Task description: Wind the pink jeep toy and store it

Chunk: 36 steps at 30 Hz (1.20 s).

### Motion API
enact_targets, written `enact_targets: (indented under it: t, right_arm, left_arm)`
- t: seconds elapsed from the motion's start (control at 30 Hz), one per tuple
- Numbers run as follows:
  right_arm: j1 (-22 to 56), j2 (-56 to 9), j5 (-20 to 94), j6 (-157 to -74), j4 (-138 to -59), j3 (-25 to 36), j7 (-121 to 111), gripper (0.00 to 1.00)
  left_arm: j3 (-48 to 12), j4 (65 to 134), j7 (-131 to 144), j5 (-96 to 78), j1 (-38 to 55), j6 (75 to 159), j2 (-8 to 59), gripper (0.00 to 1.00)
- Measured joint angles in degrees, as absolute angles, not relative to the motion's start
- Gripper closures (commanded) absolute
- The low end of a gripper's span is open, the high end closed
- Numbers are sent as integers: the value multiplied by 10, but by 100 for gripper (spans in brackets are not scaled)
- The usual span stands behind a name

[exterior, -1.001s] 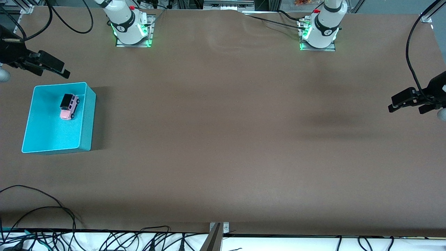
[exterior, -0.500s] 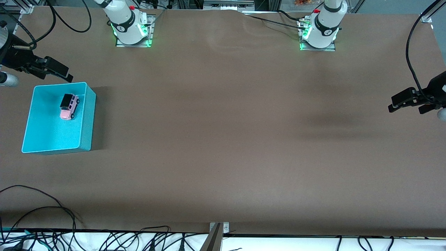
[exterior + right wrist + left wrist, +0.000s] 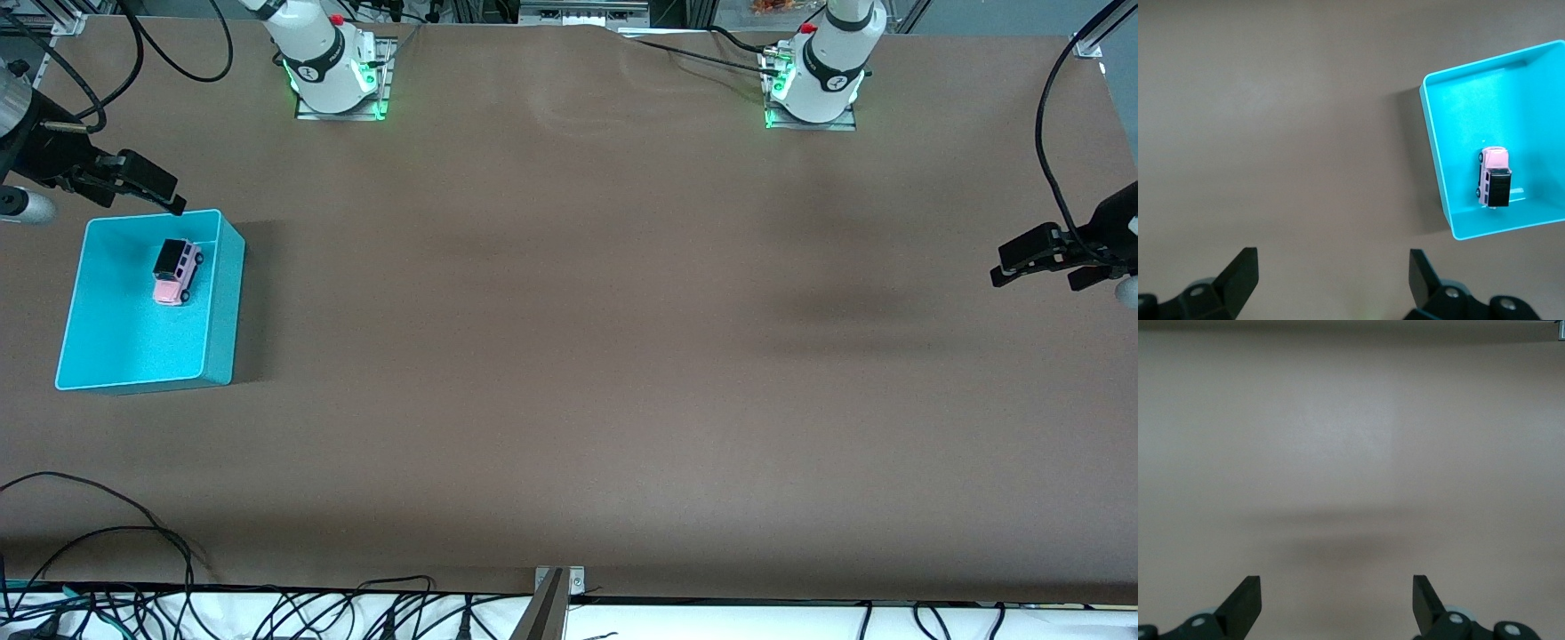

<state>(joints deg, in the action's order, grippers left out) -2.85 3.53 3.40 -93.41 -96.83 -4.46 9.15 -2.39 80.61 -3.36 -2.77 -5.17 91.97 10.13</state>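
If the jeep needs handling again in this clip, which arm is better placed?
Right. The right gripper hangs open by the turquoise bin where the pink jeep toy sits, and its wrist view shows both. The left gripper, also open, waits at the left arm's end of the table, over bare surface.

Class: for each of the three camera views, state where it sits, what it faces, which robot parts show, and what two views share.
Front view: high across the table, facing both arm bases; open left gripper and right gripper show.
Left wrist view: on the left wrist, over bare brown table; its fingertips show.
Right wrist view: on the right wrist, above the table; own fingertips show.
Shared by front and right wrist views: small pink jeep toy in turquoise plastic bin.
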Motion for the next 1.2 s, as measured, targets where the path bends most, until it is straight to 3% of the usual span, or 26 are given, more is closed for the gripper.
enact_targets:
  t: [1.2]
  right_arm:
    - [-29, 79, 16, -932, -1023, -41, 44, 0]
  left_arm:
    - [-24, 806, -34, -28, -52, 920, 101, 0]
